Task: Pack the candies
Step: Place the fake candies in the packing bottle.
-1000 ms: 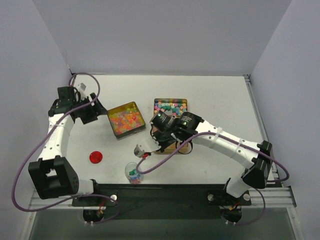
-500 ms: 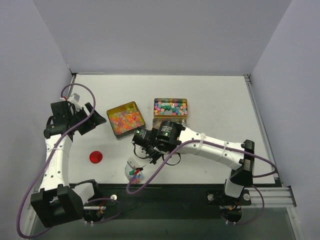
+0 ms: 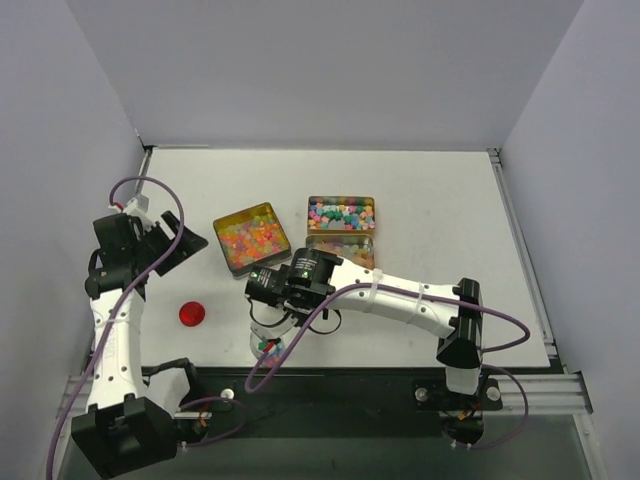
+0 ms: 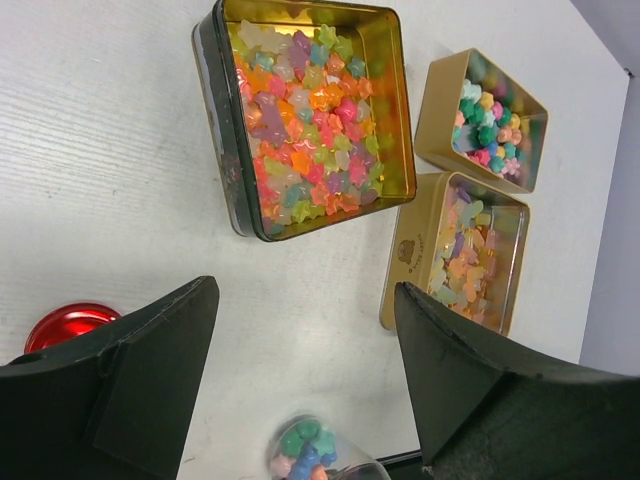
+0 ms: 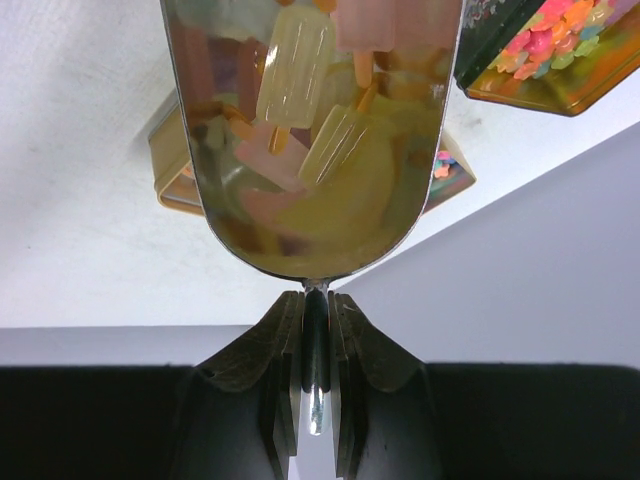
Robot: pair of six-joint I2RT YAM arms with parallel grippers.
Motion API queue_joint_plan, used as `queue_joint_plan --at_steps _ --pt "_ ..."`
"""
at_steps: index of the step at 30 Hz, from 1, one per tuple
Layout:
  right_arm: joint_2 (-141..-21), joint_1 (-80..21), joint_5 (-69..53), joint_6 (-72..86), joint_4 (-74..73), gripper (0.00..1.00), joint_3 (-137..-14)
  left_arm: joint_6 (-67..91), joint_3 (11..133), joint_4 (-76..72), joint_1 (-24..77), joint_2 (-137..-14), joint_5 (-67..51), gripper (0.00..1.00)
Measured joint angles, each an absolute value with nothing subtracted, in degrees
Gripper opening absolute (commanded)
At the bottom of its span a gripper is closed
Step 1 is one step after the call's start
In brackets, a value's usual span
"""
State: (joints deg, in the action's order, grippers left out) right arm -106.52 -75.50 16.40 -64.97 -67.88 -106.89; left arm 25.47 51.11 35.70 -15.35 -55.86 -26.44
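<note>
The candies fill a dark square tin (image 3: 252, 238) (image 4: 310, 110) and two gold tins (image 3: 341, 213) (image 3: 342, 247) (image 4: 490, 120) (image 4: 472, 250). A few candies lie in a small clear jar (image 3: 267, 347) (image 4: 312, 452) near the front edge. My right gripper (image 3: 268, 305) (image 5: 316, 305) is shut on the thin handle of a metal scoop (image 5: 310, 130), which carries pastel popsicle-shaped candies (image 5: 295, 65) and hovers right above the jar. Off to the left, above the table, my left gripper (image 3: 185, 245) (image 4: 305, 290) stands open and holds nothing.
A red round lid (image 3: 191, 314) (image 4: 62, 322) lies on the white table (image 3: 430, 200), left of the jar. Grey walls close in the table at the left, back and right. The black rail (image 3: 350, 385) runs along the front edge in front of the jar.
My right arm has swung left and toward the front with the scoop, from beside the gold tins to above the jar. The left arm has moved toward the front, away from the dark tin.
</note>
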Motion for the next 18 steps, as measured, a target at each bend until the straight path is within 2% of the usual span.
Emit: queue_joint_plan --at_steps 18 --pt "-109.9 -77.6 21.9 -66.6 -71.7 0.0 -110.9 28.1 47.0 32.8 -18.5 -48.7 -27.6 0.83"
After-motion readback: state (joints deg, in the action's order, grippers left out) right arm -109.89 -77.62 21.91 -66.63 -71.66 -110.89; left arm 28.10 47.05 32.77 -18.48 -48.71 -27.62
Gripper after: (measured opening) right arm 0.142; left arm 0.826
